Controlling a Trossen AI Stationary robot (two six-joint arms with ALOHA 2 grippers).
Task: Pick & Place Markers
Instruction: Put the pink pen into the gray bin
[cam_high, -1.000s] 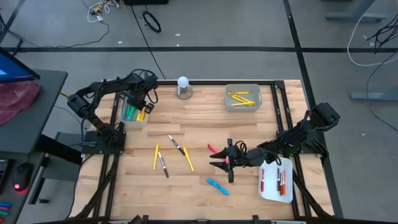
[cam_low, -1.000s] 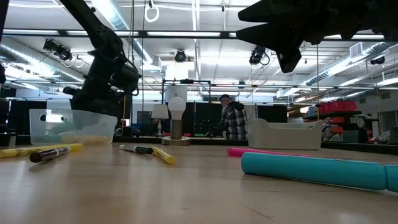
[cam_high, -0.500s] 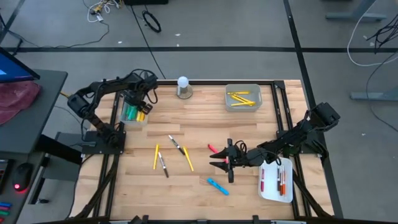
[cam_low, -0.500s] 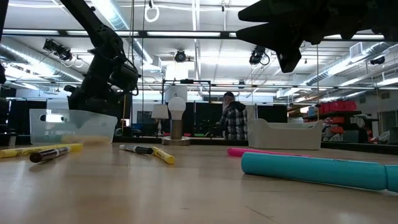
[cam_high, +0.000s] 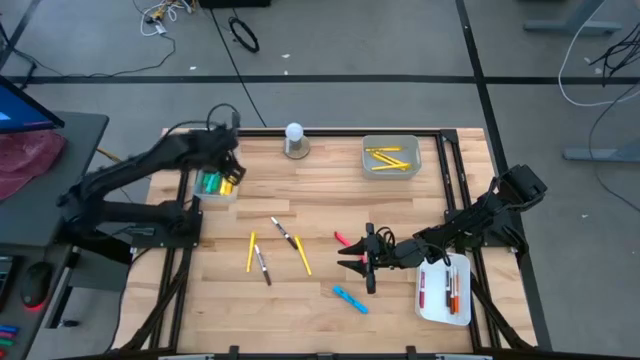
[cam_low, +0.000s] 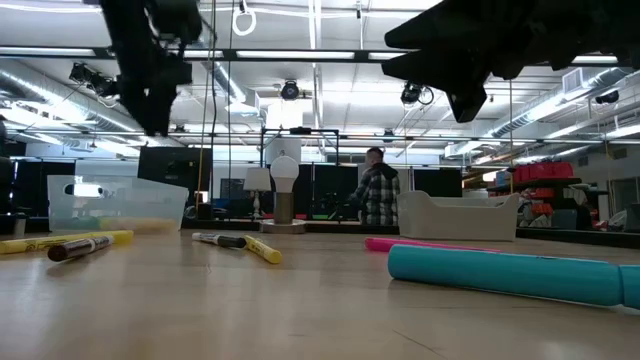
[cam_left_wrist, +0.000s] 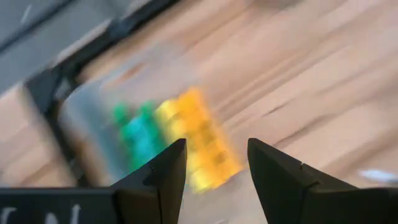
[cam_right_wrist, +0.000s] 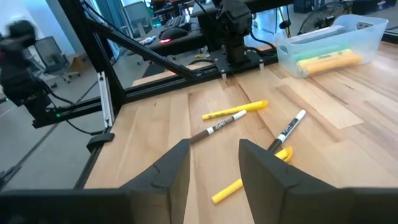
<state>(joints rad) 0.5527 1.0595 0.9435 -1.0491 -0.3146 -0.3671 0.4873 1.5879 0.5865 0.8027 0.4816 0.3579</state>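
Several markers lie loose on the wooden table: a yellow one (cam_high: 251, 251), a dark brown one (cam_high: 262, 265), a black-tipped one (cam_high: 283, 232), another yellow one (cam_high: 302, 257), a pink one (cam_high: 341, 238) and a light blue one (cam_high: 350, 299). My left gripper (cam_high: 228, 168) hangs open above the clear tray (cam_high: 212, 185), which holds green and yellow markers (cam_left_wrist: 186, 137); nothing is between its fingers (cam_left_wrist: 214, 168). My right gripper (cam_high: 350, 258) hovers open over the table's middle, between the pink and light blue markers, and is empty (cam_right_wrist: 214, 165).
A grey tray (cam_high: 390, 157) with yellow markers stands at the far edge. A white tray (cam_high: 444, 292) with red and orange markers sits at the near right. A white ball on a round base (cam_high: 294, 138) stands at the far edge. A person (cam_low: 378, 195) stands in the room beyond.
My left gripper has risen quickly out of the clear tray and now hangs well above it, tipped more steeply downward. The markers on the table and my right gripper have stayed in place.
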